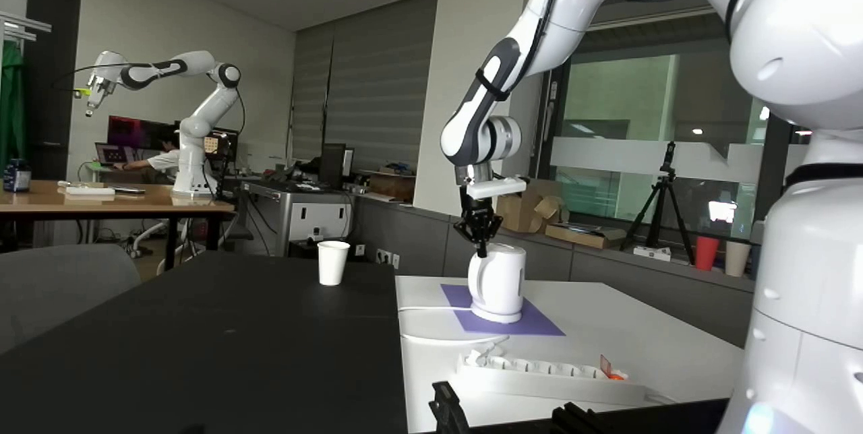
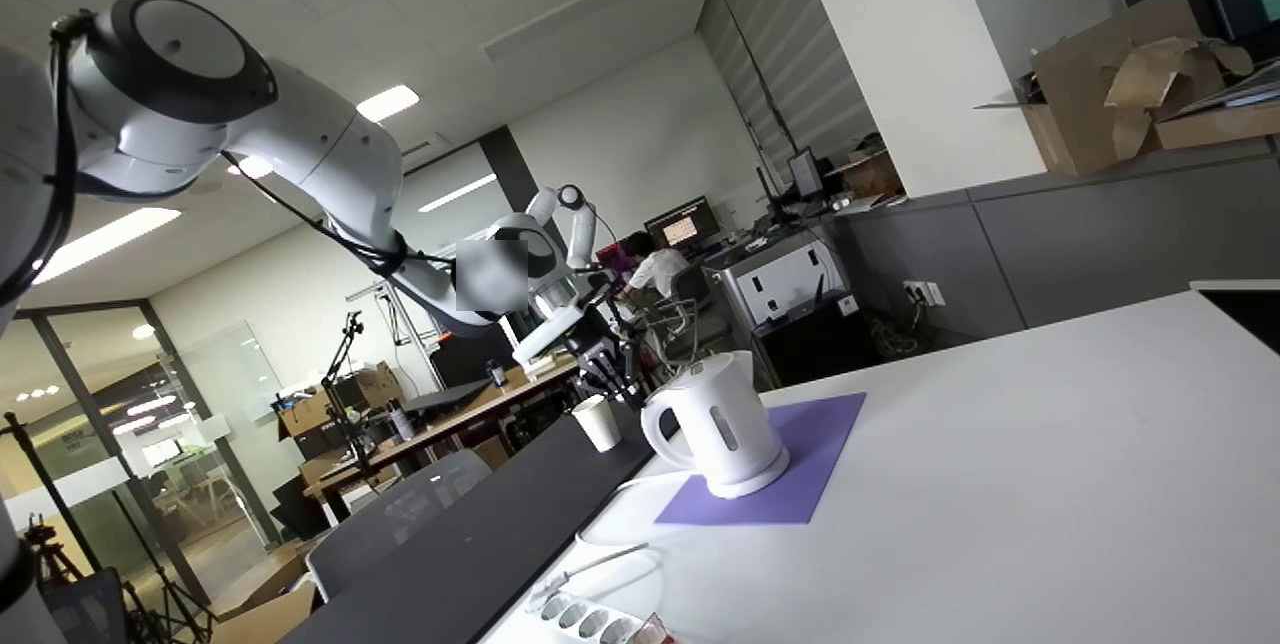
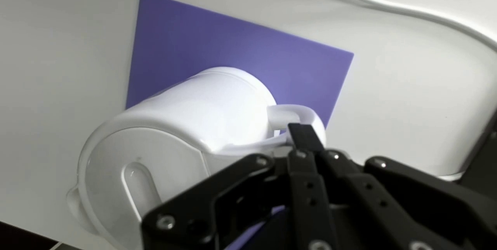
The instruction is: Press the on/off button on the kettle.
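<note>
Black fingers (image 3: 305, 138), tips together, stand at the top of the handle (image 3: 311, 118) of the kettle (image 3: 202, 114), contact unclear.

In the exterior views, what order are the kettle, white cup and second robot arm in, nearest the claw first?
1. Kettle: right by the claw, on the purple sheet.
2. White cup: on the black table.
3. Second robot arm: far in the background.
</note>
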Controlling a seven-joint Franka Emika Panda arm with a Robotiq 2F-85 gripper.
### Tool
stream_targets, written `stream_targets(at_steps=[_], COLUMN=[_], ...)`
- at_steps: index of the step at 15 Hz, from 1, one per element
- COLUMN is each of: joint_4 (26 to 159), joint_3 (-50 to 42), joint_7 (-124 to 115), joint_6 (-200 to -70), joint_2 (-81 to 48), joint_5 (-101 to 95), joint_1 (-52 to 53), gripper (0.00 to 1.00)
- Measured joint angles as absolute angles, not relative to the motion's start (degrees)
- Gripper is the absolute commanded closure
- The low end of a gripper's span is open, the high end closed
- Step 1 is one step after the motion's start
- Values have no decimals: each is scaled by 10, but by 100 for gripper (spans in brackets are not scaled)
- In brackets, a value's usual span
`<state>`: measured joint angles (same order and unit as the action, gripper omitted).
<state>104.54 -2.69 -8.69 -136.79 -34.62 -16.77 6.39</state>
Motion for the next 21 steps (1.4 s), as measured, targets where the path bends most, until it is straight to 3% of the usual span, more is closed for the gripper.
stream_targets(at_steps=[21], joint_4=[1015], joint_3=[-37], joint_7=[-87], joint_6=[-1328], joint_2=[-352], joint_5=[-170], joint_1=[85], gripper=[100])
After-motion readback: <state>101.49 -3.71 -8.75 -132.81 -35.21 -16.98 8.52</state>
